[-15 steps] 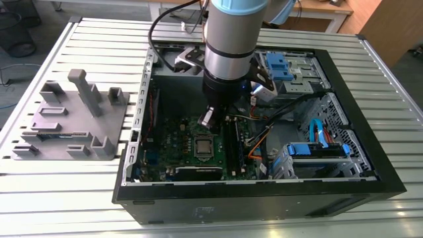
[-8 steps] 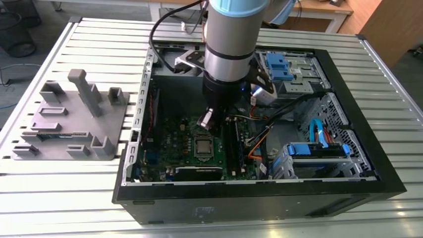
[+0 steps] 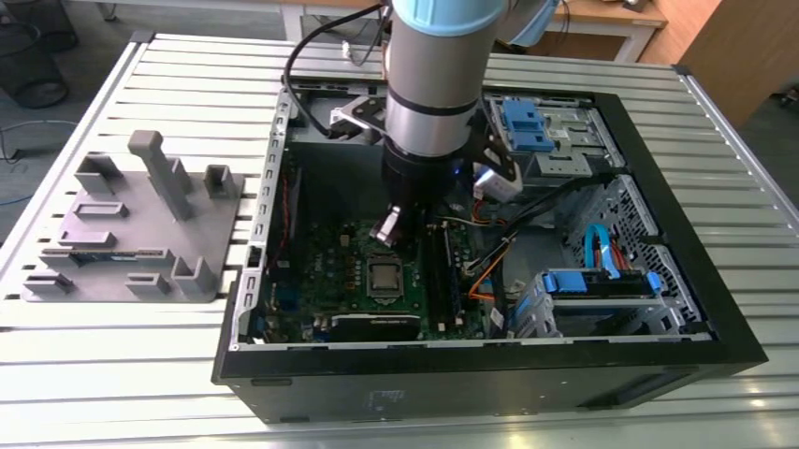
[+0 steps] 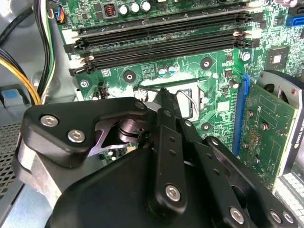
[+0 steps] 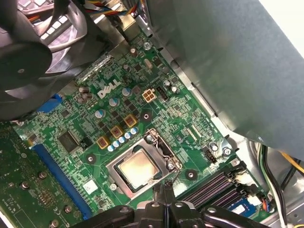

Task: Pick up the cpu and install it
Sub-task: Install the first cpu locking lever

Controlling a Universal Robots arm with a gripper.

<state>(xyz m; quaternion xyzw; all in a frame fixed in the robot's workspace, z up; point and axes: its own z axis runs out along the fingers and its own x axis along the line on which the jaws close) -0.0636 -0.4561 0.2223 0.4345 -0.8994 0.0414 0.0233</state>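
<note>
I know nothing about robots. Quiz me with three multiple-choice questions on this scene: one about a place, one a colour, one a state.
1. Where is the cpu?
A. On the grey rack outside the case
B. In the socket on the motherboard
C. On the blue drive cage

2. What colour is the motherboard?
A. Red
B. White
C. Green

3. How is the computer case?
A. Open, its inside exposed
B. Closed with a panel
C. Standing upright

Answers:
1. B: the cpu lies flat in the socket in the first wrist view.
2. C: the motherboard is green in both wrist views.
3. A: the case lies on its side with the parts inside in plain sight.
</note>
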